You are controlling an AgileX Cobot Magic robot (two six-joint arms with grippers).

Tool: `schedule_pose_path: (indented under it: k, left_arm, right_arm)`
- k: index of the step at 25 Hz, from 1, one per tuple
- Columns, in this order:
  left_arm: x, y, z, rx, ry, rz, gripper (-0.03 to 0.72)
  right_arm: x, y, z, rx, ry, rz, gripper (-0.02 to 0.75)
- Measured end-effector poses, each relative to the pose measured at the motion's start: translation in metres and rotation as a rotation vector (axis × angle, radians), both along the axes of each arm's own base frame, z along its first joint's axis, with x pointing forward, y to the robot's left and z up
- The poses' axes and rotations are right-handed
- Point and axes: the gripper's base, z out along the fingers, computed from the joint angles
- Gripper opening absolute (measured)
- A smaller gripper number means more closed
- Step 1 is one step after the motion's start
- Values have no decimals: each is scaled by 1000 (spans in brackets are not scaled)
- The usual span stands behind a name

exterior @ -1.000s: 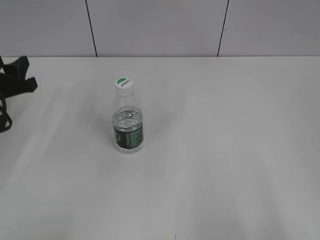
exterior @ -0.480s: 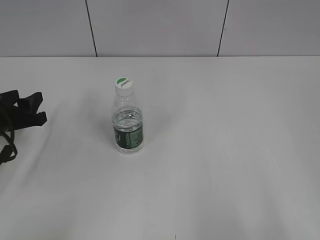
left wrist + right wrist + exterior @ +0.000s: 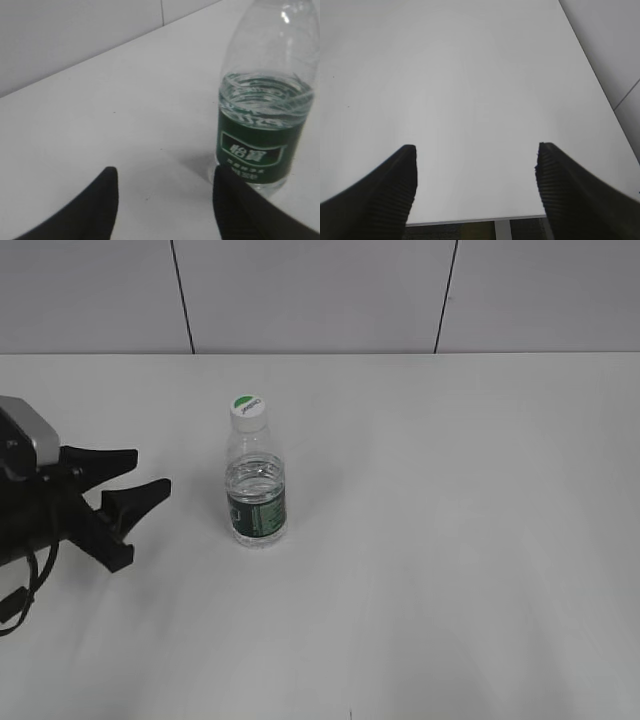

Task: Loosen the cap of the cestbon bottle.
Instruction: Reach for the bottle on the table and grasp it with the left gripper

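The cestbon bottle stands upright on the white table, clear with a dark green label band. Its cap, half green and half white, sits on the neck. My left gripper is open and empty, low over the table, a short way left of the bottle. In the left wrist view the bottle stands just beyond the right finger of the left gripper, off to the right of the gap; the cap is out of that view. My right gripper is open and empty over bare table; it does not show in the exterior view.
A white table with a pale panelled wall behind. The right wrist view shows the table's near edge just below the fingers and a side edge at the right.
My left gripper has moved right and down the picture towards the bottle, from the left border to a short way from it. The bottle has not moved.
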Motion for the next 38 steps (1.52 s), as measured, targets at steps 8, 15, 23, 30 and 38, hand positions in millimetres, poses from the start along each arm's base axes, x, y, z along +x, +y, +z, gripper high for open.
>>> schedule_pose_path:
  k: [8,15,23,30,38]
  left_arm:
    - [-9,-10,-1,17,0,-140,383]
    - [-10,-26,0,7,0,-145,389]
    - [-13,-32,-12,-36,86,-147,543]
    - [-18,-41,-27,-34,149,-168,554]
    - [-4,-46,-28,-39,118,-156,554]
  right_arm:
    - [0,0,0,0,0,0,564]
    - [0,0,0,0,0,0,564]
    - [0,0,0,0,0,0,564]
    - [0,0,0,0,0,0,564]
    - [0,0,0,0,0,0,564]
